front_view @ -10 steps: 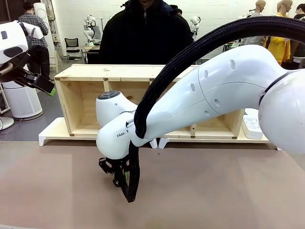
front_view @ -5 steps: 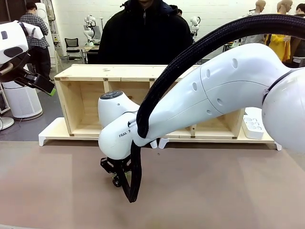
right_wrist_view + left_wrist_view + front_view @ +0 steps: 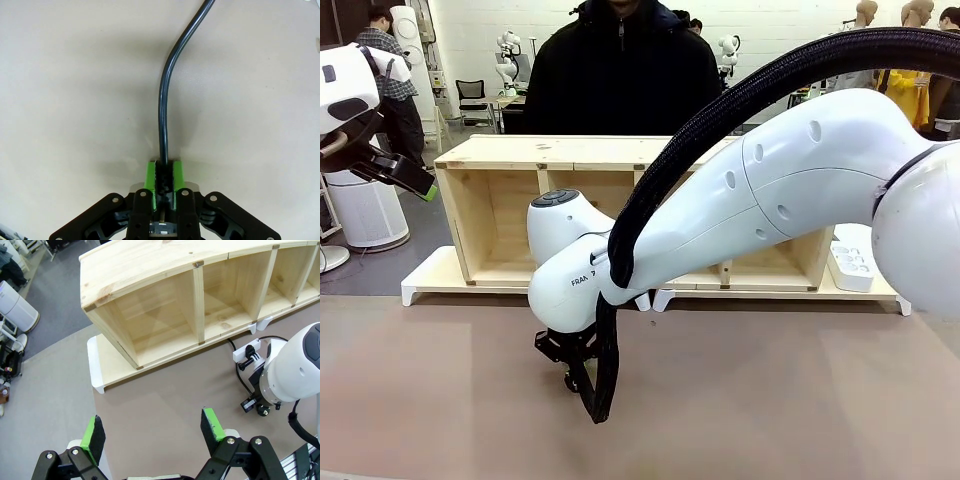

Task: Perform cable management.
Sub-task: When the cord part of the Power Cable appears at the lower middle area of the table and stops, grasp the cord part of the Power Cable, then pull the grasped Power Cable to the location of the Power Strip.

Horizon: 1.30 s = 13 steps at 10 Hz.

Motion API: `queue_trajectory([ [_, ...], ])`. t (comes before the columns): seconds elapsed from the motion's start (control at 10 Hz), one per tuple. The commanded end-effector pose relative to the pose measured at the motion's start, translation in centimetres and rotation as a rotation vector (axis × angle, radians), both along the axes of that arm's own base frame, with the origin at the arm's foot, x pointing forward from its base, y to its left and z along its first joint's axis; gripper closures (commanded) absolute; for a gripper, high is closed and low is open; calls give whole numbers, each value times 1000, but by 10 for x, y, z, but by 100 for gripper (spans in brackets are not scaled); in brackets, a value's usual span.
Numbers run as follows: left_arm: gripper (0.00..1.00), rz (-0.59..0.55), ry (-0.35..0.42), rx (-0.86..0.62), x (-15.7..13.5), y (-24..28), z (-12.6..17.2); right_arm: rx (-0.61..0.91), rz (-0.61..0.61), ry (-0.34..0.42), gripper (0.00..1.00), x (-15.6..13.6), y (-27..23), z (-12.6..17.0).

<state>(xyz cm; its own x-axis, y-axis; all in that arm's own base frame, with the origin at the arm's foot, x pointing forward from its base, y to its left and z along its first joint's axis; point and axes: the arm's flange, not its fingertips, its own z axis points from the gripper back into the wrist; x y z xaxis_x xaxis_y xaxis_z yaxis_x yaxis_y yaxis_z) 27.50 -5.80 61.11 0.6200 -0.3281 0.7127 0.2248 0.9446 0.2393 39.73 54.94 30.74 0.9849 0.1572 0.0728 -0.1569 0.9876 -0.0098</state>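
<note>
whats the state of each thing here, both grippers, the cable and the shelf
right gripper, shut on the cable
left gripper, open, raised, holding nothing
cable, pinched between the green pads, the rest lying flat
wooden shelf, upright, open front facing the front camera

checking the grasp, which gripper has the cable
The right gripper: it is clamped shut on the thin black cable. The left gripper is wide open and holds nothing.
</note>
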Motion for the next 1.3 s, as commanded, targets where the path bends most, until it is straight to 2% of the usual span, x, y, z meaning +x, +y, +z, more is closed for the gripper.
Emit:
queue_trajectory([
  [0.0,0,2,-13,1,2,0,0,-41,3,22,100,-5,-9,-15],
  [0.4,0,2,-13,1,2,0,0,-43,2,8,100,-7,-7,-14],
  [0.5,0,2,-13,1,2,0,0,-20,-14,16,94,-6,-6,-14],
  [0.6,0,2,-13,1,2,0,0,-1,1,-1,94,0,0,0],
  [1.1,0,2,-13,1,2,0,0,-1,1,-1,94,0,0,0],
  [1.2,0,2,-13,1,2,0,0,1,1,-2,84,0,1,1],
])
